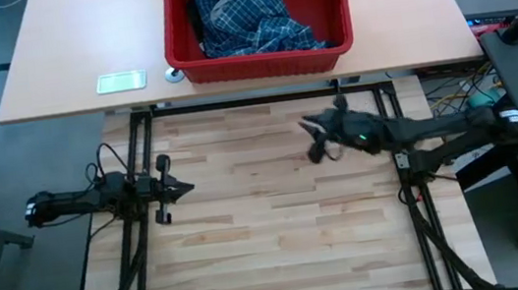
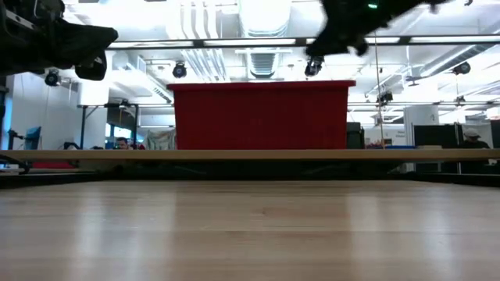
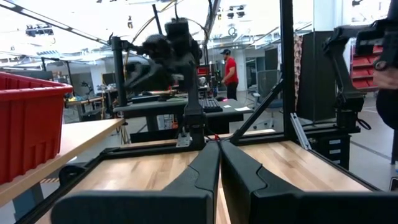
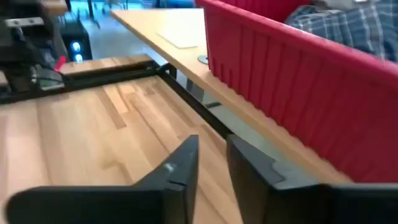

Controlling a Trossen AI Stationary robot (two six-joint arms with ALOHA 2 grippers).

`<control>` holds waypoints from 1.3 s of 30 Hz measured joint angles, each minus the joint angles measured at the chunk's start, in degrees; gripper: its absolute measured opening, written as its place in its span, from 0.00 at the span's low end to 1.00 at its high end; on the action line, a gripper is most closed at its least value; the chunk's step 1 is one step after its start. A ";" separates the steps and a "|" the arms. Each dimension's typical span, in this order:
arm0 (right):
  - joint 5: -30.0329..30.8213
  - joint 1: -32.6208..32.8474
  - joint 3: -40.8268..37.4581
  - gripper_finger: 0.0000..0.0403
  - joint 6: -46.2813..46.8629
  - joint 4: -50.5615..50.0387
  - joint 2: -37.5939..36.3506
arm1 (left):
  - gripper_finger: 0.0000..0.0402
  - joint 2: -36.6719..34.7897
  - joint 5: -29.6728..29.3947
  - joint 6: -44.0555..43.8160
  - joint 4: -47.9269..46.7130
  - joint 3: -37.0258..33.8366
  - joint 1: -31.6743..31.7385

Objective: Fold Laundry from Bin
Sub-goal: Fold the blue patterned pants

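Observation:
The red bin [image 1: 321, 4] stands on the tan table beyond my light wood table, and it also shows in the right wrist view [image 4: 298, 81]. The laundry lies heaped inside it, a blue-and-white plaid shirt [image 1: 248, 13] on top. My right gripper [image 1: 310, 137] hangs in the air over the wood table's far right part, short of the bin, pointing left across the table. Its fingers stand apart [image 4: 212, 149] with nothing between them. My left gripper [image 1: 185, 186] waits at the table's left side, shut and empty [image 3: 219, 144].
A black frame rail [image 1: 263, 100] runs between the wood table and the tan table. On the tan table, left of the bin, lie a pale flat card [image 1: 120, 81] and a small round thing [image 1: 174, 74]. A person [image 3: 230, 68] stands in the room beyond.

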 joint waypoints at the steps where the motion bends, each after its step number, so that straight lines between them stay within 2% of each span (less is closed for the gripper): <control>1: -0.86 -1.16 3.52 0.25 -0.21 -0.67 2.26 | 0.00 0.00 0.01 -0.01 -0.03 0.00 0.00; 6: -3.69 -6.53 20.19 0.42 -2.69 -8.26 12.50 | 0.00 0.00 0.00 0.00 -0.05 0.00 0.00; 10: -4.01 -11.67 36.45 0.51 -4.67 -14.99 19.74 | 0.00 0.00 0.00 0.00 -0.03 0.00 0.00; 18: -6.99 -22.24 69.62 0.60 -4.54 -30.97 36.00 | 0.00 0.00 0.02 -0.01 -0.03 0.00 -0.01; 23: -6.75 -28.49 86.13 0.63 -4.90 -39.69 45.67 | 0.00 0.00 0.01 -0.01 -0.03 0.00 -0.01; 30: -15.21 -36.38 83.32 0.64 -0.34 -33.99 50.49 | 0.00 0.04 0.00 0.00 -0.05 0.00 0.00; 35: -17.82 -40.01 83.23 0.64 1.07 -30.85 56.41 | 0.00 0.07 -0.02 -0.02 -0.01 0.00 0.00; 39: -19.01 -40.61 83.21 0.64 1.35 -24.20 60.66 | 0.00 0.09 0.00 0.00 -0.02 0.00 0.00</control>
